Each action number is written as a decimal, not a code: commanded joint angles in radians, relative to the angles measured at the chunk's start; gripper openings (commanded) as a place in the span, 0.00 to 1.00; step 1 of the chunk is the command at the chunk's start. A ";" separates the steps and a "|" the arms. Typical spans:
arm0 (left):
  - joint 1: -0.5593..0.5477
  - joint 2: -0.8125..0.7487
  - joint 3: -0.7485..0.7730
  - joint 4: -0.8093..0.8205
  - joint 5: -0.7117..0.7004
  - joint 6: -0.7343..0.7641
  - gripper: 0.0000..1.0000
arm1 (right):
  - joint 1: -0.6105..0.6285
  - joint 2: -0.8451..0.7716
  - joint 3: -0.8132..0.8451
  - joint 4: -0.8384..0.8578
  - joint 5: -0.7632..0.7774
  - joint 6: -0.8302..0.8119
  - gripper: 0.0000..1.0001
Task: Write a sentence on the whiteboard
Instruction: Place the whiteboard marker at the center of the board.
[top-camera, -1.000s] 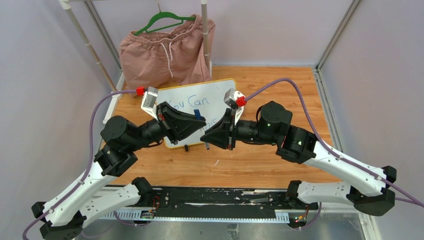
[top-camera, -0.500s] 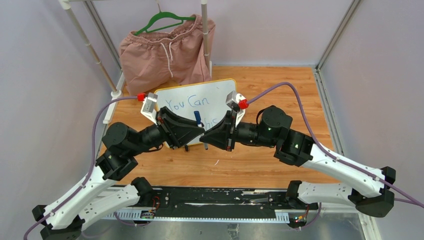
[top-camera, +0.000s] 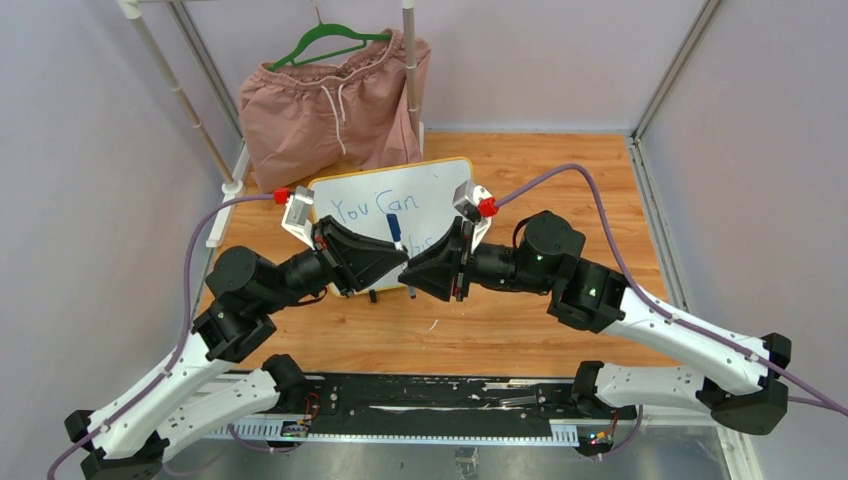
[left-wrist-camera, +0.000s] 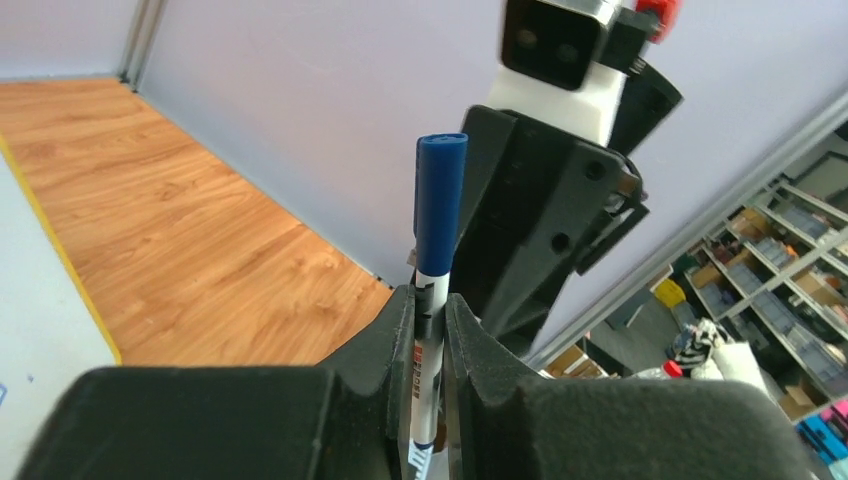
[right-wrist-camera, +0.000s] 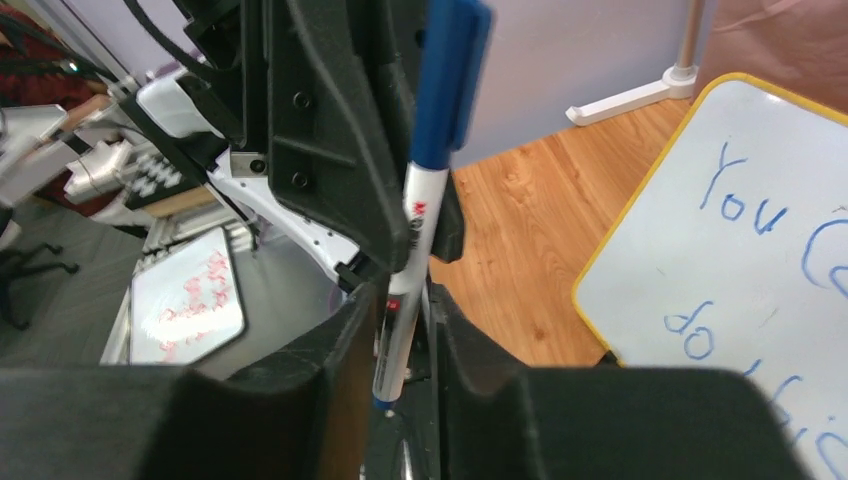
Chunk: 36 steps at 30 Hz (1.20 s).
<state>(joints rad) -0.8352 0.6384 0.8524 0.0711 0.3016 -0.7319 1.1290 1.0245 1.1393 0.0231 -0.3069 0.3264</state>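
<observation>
The sentence (right-wrist-camera: 745, 195) looks written. Blue handwriting fills two lines on the whiteboard (top-camera: 440, 185), the upper one reading "You Can" and the lower one starting with "do". The rest of that line is partly covered by the arms from above and cut off in the right wrist view, so whether it ends properly cannot be told. The whiteboard stands propped on the table (top-camera: 560, 180), just beyond the spot where the two sets of fingers meet, its face turned toward them. The left fingers (left-wrist-camera: 385, 340) are closed on the white barrel of a pen (left-wrist-camera: 432, 270), which sticks up from between them. The right fingers (right-wrist-camera: 345, 350) reach in from the opposite side and are opening around the same pen, so only the left ones hold it now. The blue cap (left-wrist-camera: 440, 190) is on and sits above the fingers, clear of the board. With the pen capped and off the board, I judge the writing finished, leaving perhaps only to put the pen down. No cup, tray or holder for it shows near the fingers. Farther beyond the board, pink shorts (top-camera: 330, 110) hang from a green hanger (top-camera: 330, 42).
</observation>
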 joint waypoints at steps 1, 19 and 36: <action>-0.002 -0.018 0.033 -0.083 -0.127 0.048 0.00 | -0.008 -0.029 -0.002 -0.073 -0.002 -0.027 0.44; 0.116 0.155 0.346 -1.337 -0.968 0.172 0.00 | -0.010 -0.311 -0.269 -0.310 0.376 -0.122 0.60; 0.606 0.436 0.015 -0.946 -0.658 0.166 0.00 | -0.009 -0.398 -0.301 -0.335 0.351 -0.120 0.57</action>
<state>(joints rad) -0.2741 1.0187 0.9180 -1.0183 -0.4160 -0.5217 1.1290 0.6540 0.8513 -0.3099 0.0357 0.2100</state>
